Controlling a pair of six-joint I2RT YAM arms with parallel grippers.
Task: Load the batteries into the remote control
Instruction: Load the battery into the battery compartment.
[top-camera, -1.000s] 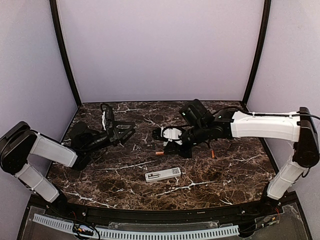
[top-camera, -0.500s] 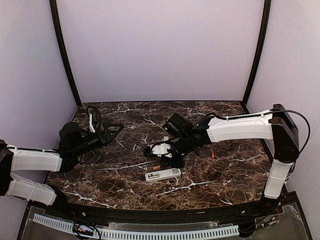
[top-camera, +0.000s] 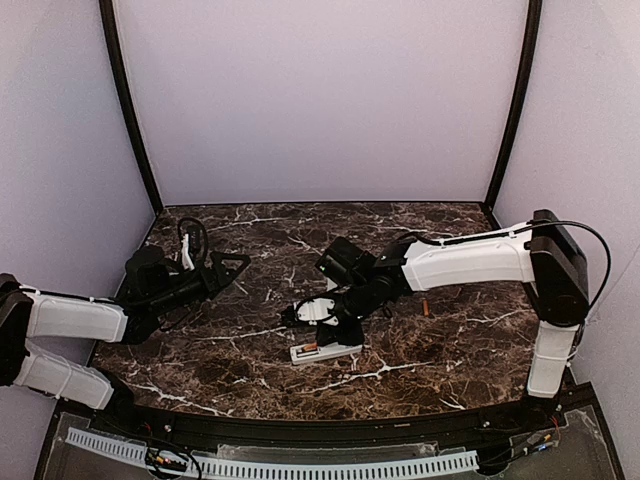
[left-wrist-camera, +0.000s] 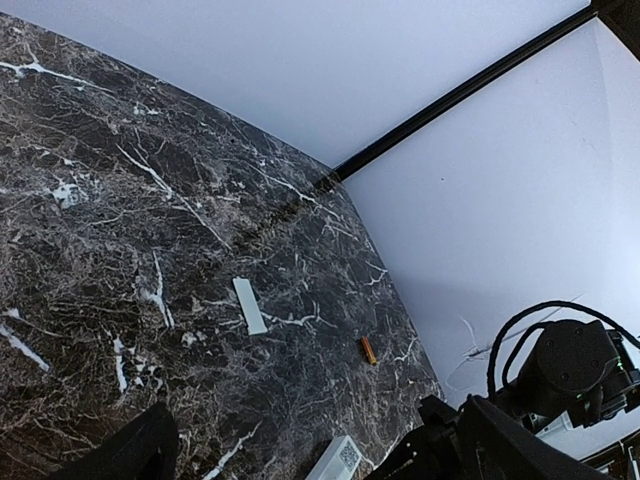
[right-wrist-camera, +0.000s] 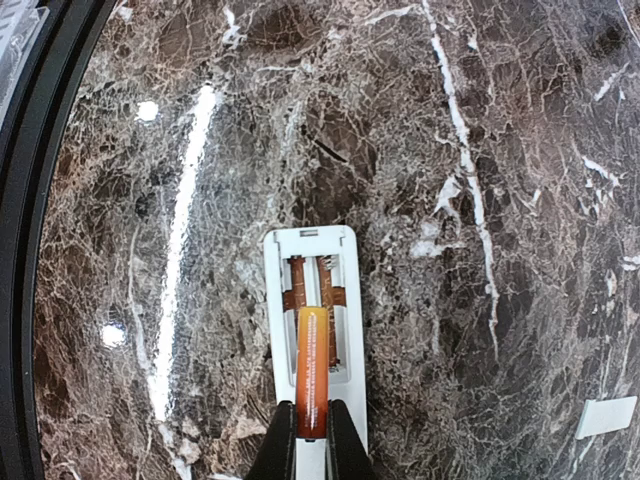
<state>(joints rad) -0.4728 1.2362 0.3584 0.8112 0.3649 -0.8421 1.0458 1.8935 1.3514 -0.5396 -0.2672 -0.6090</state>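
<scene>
Right hand (right-wrist-camera: 311, 440) dropped onto the remote control (right-wrist-camera: 310, 240) near the desk's (top-camera: 450, 340) six o'clock edge, clamping a battery (right-wrist-camera: 312, 370). Left hand (top-camera: 232, 268) gapes apart.

A dark brown marble-patterned desk (top-camera: 240, 360) with white veins sits inside pale lavender walls (top-camera: 320, 100). Black posts (top-camera: 128, 110) mark the back corners. Light is even, perhaps from overhead; small glints show on the surface.

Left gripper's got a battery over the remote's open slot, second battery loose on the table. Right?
No: it's the right gripper holding the battery over the remote control's open slot, per the right wrist view. The second battery is loose on the table.
</scene>
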